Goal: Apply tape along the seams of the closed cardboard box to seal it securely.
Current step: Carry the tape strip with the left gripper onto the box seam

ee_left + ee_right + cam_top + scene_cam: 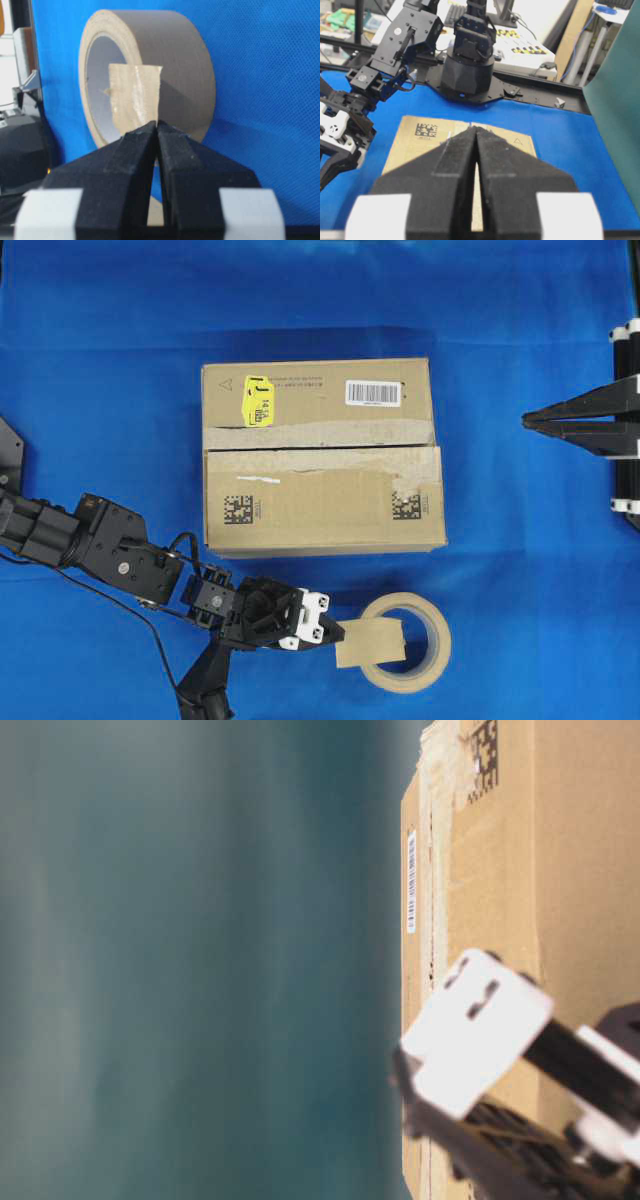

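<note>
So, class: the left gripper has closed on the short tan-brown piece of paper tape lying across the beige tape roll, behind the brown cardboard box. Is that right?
Not quite. The left gripper is shut on the tan-brown tape piece across the beige tape roll, but in front of the brown cardboard box, as the overhead view shows.

You see a brown cardboard box [322, 455] on the blue-clothed bench [120, 390], with a yellow sticker [258, 401], a white barcode label [373, 392] and two black square codes. Below the box, the tape [370, 643] is tan-brown over a beige tape roll [432, 650].
</note>
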